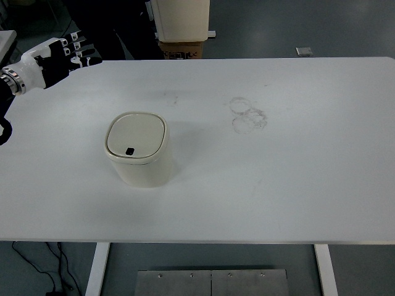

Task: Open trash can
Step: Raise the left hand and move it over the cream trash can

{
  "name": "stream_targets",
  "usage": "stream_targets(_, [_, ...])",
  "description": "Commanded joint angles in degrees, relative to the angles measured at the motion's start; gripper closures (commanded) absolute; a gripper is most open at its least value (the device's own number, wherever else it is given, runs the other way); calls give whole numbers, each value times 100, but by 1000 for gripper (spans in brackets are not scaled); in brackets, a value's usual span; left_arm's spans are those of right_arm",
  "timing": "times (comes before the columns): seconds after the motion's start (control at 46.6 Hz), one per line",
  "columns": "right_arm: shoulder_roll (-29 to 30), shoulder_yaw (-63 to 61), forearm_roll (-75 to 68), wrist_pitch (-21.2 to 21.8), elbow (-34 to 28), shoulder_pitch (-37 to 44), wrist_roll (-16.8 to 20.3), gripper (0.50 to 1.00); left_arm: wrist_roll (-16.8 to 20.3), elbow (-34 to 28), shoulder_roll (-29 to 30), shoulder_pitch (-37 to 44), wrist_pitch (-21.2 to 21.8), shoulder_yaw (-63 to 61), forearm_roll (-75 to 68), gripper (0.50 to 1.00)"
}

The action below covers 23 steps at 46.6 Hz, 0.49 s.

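Observation:
A small cream trash can (138, 150) stands on the white table (278, 172), left of centre. Its lid is closed, with a small black button (129, 151) near the lid's front edge. My left hand (65, 57) is black and white and hovers over the table's far left corner, well away from the can. Its fingers are spread and hold nothing. My right arm does not show.
Faint ring stains (248, 115) mark the table right of the can. A cream cabinet on a cardboard box (181, 34) stands behind the table's far edge. Cables (43, 265) lie on the floor below the near left edge.

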<state>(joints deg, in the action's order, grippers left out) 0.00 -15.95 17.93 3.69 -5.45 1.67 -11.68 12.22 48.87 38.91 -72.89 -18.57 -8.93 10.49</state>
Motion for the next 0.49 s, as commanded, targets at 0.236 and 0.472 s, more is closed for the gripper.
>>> stream_targets(0.236, [0, -5, 0, 0, 0, 0, -1, 509, 17, 843, 11, -1182, -120, -1725, 6, 500])
stream_targets(0.472, [0, 4, 0, 0, 0, 0, -1, 509, 8, 1185, -42, -1807, -543, -2490, -3, 500])
